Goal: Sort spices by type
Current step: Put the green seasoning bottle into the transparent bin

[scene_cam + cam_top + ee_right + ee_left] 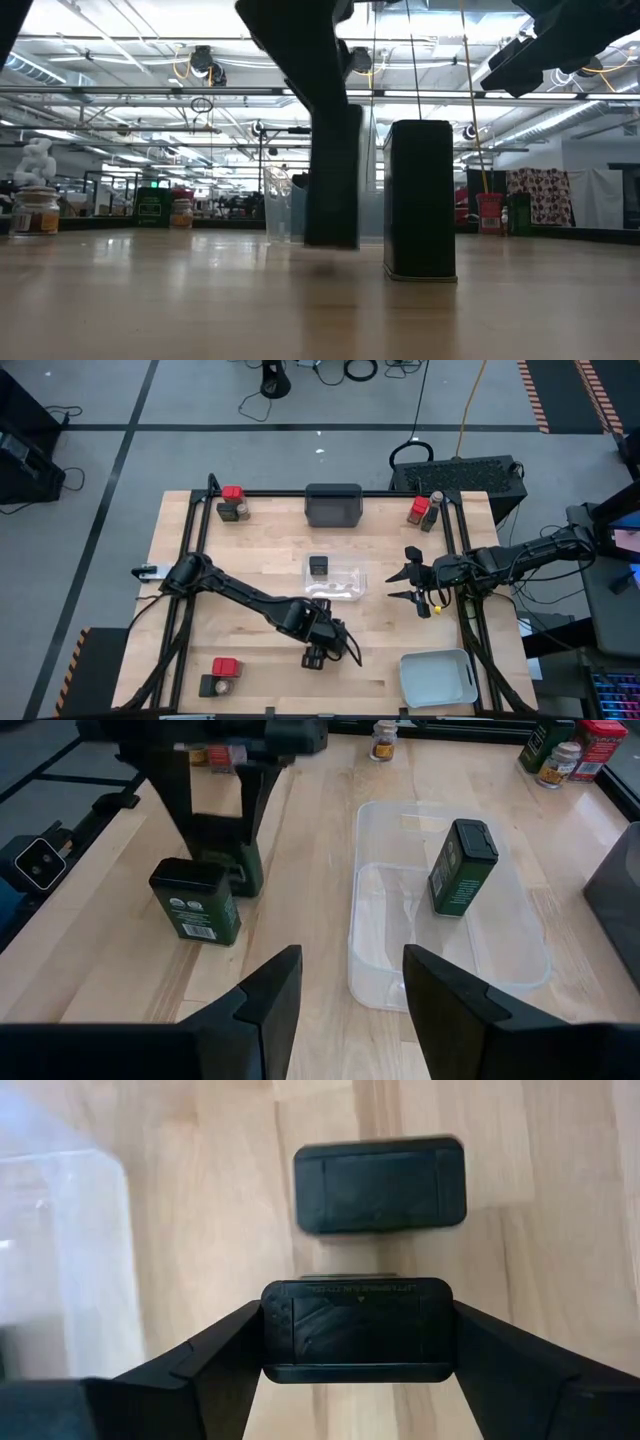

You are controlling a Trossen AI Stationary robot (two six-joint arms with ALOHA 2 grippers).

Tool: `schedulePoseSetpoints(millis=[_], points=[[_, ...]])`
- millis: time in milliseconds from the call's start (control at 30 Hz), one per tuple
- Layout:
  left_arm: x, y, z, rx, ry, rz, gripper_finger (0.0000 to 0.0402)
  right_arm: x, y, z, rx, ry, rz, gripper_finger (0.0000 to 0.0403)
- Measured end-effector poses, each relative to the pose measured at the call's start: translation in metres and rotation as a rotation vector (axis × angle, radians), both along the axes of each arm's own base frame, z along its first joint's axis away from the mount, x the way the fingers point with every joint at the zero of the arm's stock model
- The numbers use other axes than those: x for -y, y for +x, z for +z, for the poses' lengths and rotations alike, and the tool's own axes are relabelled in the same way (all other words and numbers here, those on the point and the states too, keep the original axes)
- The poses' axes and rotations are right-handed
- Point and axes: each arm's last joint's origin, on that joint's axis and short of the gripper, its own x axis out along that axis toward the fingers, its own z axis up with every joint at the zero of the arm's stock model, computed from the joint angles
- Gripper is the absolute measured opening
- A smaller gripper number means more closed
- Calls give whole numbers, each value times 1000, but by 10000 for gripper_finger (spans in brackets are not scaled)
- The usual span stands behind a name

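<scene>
Two black tins by my left gripper from above; clear tray holds a third, so black goes there, I reckon. Low view: one tin stands free. Left wrist: fingers clamp a tin, lid embossing unreadable. Right wrist: right gripper parted, empty, waiting.

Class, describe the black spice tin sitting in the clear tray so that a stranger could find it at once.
Start at the clear tray in the middle of the wooden table. One black tin stands upright inside it. Unlike the two black tins outside near the left gripper, it is alone in the tray.
</scene>
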Motion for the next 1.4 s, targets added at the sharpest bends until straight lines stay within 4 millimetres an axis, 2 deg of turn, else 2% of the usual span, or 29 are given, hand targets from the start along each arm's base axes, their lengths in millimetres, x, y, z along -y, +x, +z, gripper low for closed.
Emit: schedulePoseSetpoints(millis=[333, 600, 933, 1400], points=[[-12, -3, 50, -20, 33, -8, 288, 0, 0, 0, -1, 0, 0, 157], [-41, -7, 85, 82, 9, 188, 288, 0, -1, -1, -16, -7, 1, 157], [-88, 0, 85, 93, -127, 703, 288, 0, -2, -3, -34, -11, 1, 157], [-118, 1, 78, 115, -132, 1045, 288, 0, -2, -4, -37, -61, 29, 157]])
